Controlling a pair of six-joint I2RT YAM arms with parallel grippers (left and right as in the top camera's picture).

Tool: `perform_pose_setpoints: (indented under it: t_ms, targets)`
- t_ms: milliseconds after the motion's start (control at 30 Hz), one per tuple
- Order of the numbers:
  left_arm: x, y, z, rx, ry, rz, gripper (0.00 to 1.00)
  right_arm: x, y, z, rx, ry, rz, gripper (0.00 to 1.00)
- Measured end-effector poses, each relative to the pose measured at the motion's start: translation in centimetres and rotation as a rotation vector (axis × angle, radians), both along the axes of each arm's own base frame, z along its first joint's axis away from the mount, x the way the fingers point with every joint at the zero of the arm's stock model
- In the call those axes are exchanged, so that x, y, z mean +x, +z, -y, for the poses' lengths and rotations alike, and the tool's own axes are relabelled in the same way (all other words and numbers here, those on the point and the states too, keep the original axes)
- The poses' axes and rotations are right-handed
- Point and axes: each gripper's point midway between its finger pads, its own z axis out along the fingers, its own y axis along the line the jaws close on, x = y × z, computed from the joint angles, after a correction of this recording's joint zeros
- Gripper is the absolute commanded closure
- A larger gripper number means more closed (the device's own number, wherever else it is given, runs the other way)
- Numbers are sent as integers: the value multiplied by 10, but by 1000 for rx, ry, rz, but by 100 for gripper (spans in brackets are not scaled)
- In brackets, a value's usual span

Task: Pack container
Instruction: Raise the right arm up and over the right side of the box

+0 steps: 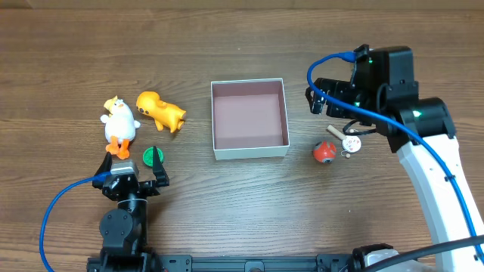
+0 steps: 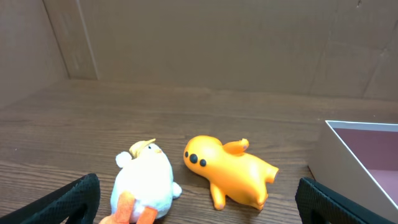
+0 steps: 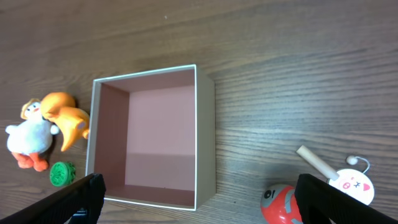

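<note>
The container (image 1: 251, 153), a square shallow box with white walls and a maroon inside, stands mid-table with nothing in it. Left of it lie a white duck toy (image 1: 119, 125), an orange animal toy (image 1: 160, 111) and a green disc (image 1: 153, 157). To its right sit a red ball toy (image 1: 324, 153) and a small white rattle on a wooden stick (image 1: 352, 143). My left gripper (image 1: 133, 171) is open at the near edge, just in front of the duck (image 2: 144, 183) and orange toy (image 2: 233, 171). My right gripper (image 1: 324, 115) hangs open above the table right of the container (image 3: 205, 137), holding nothing.
The wooden table runs bare behind the container and along its front. A blue cable loops from each arm. In the right wrist view the red ball (image 3: 283, 205) and the rattle (image 3: 351, 183) lie near the right fingertip.
</note>
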Motion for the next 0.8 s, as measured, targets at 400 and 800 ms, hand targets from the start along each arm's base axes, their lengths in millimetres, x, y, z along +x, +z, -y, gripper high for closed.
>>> perform_pose_setpoints:
  t_ms: [400,800]
  targets:
    - [0,0,0,0,0,0,0,2,-24,-1,-10,0,-85,0]
    - [0,0,1,0,-3,0,0,2,-24,-1,-10,0,-85,0]
